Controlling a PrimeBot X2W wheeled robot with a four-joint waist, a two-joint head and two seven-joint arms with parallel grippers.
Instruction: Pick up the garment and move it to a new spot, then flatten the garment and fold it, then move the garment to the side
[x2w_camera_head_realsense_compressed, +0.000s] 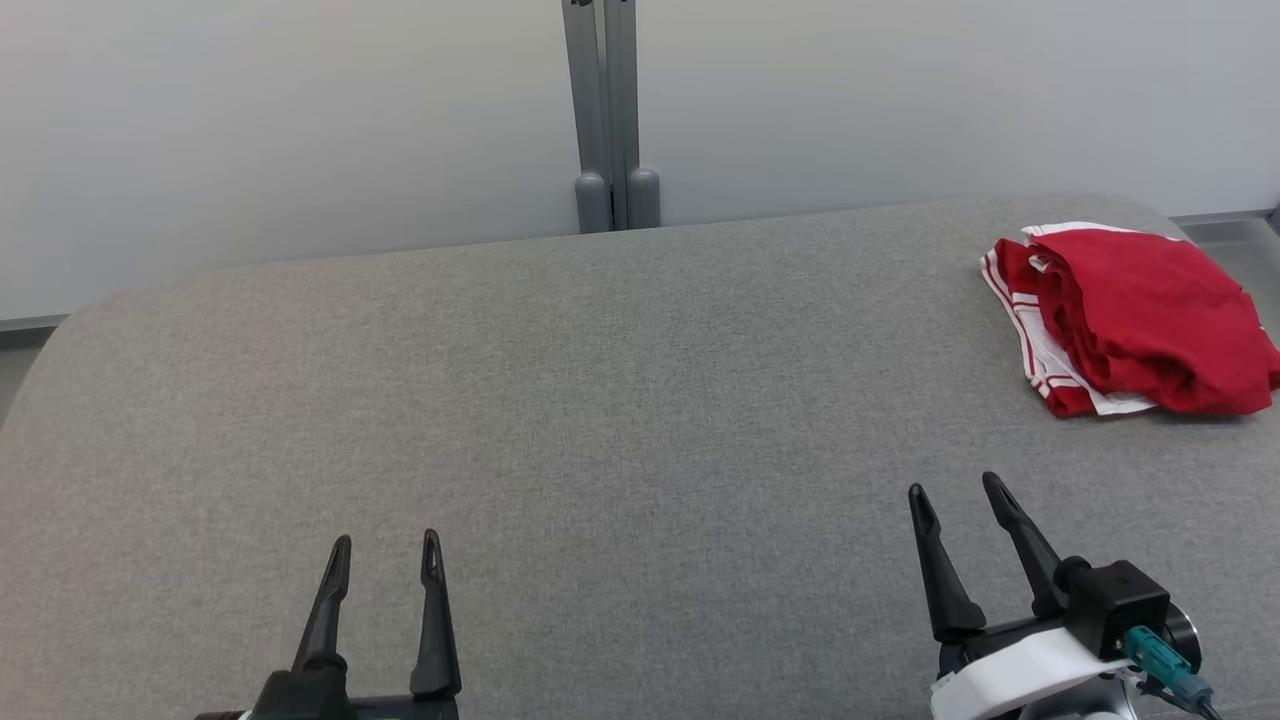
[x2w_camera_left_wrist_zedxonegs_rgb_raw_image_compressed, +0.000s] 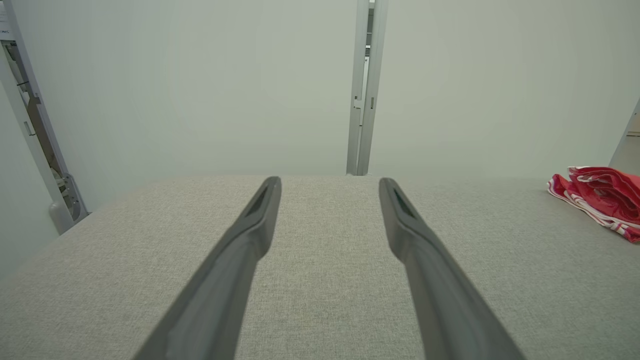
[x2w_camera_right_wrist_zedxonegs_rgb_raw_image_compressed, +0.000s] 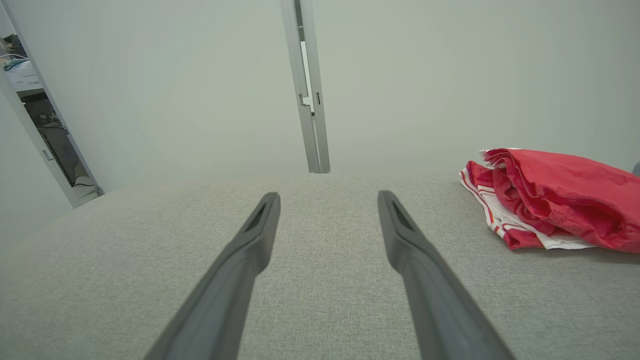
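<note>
1. Head view: a red garment (x2w_camera_head_realsense_compressed: 1140, 315) with white striped edging lies folded in a compact stack at the far right of the grey cloth-covered counter (x2w_camera_head_realsense_compressed: 600, 400), close to its right edge. The left pincer (x2w_camera_head_realsense_compressed: 387, 540) sits at the lower left. Its two dark fingers are spread wide with nothing between them, and the tips point away over bare cloth. The right pincer (x2w_camera_head_realsense_compressed: 955, 485) sits at the lower right, also spread wide and empty, with its fingers leaning a little to the left. The garment lies beyond it and somewhat to its right, well apart from the tips. A grey post (x2w_camera_head_realsense_compressed: 610, 110) stands against the pale wall (x2w_camera_head_realsense_compressed: 250, 120) behind the middle of the counter's far edge.

2. Left wrist view: the left pincer (x2w_camera_left_wrist_zedxonegs_rgb_raw_image_compressed: 329, 181) stands wide, with bare counter (x2w_camera_left_wrist_zedxonegs_rgb_raw_image_compressed: 100, 260) showing between and beyond its fingers. The garment (x2w_camera_left_wrist_zedxonegs_rgb_raw_image_compressed: 605, 197) lies far off at the right edge, partly cut off, resting on the counter and well apart from this pincer. The post (x2w_camera_left_wrist_zedxonegs_rgb_raw_image_compressed: 365, 90) rises behind the far edge.

3. Right wrist view: the right pincer (x2w_camera_right_wrist_zedxonegs_rgb_raw_image_compressed: 328, 196) is wide and holds nothing, hovering over bare counter (x2w_camera_right_wrist_zedxonegs_rgb_raw_image_compressed: 100, 260). The garment (x2w_camera_right_wrist_zedxonegs_rgb_raw_image_compressed: 555, 195) lies to the right of the fingers and a little beyond their tips, not touching them. Its red folds are piled over a white and red striped layer. The post (x2w_camera_right_wrist_zedxonegs_rgb_raw_image_compressed: 307, 90) stands behind, left of the garment.
</note>
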